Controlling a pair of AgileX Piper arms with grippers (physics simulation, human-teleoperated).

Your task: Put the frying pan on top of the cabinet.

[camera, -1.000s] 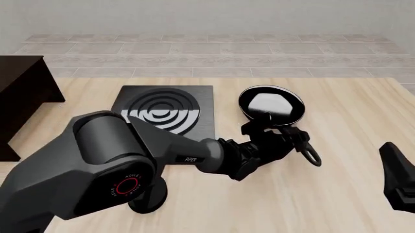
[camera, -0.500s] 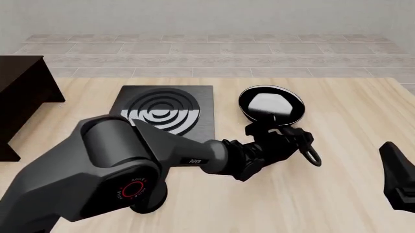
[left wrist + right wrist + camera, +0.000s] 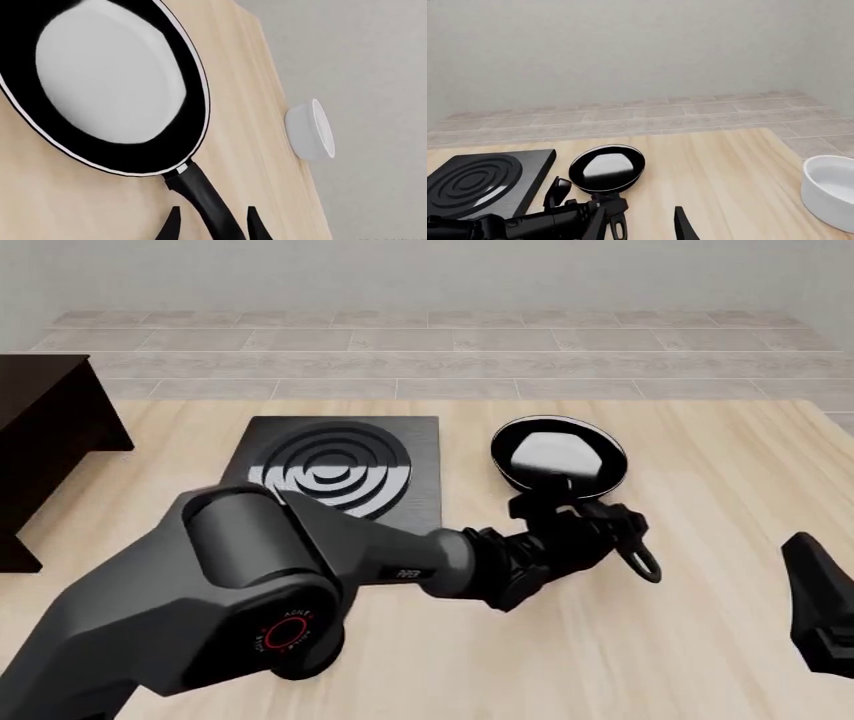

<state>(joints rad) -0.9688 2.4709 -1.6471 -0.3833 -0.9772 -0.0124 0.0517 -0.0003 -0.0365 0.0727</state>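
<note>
Resting on the wooden table [image 3: 694, 620] just right of the stove plate [image 3: 340, 475], the frying pan [image 3: 558, 457] points its handle toward the arms. The left gripper [image 3: 577, 522] straddles that handle, fingers narrowly apart on either side. The right gripper [image 3: 639, 226] hangs back, parted. The cabinet [image 3: 47, 445] stands far left.

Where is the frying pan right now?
In the front view the pan sits on the table right of the stove plate, its handle running between the left end effector's fingers.
</note>
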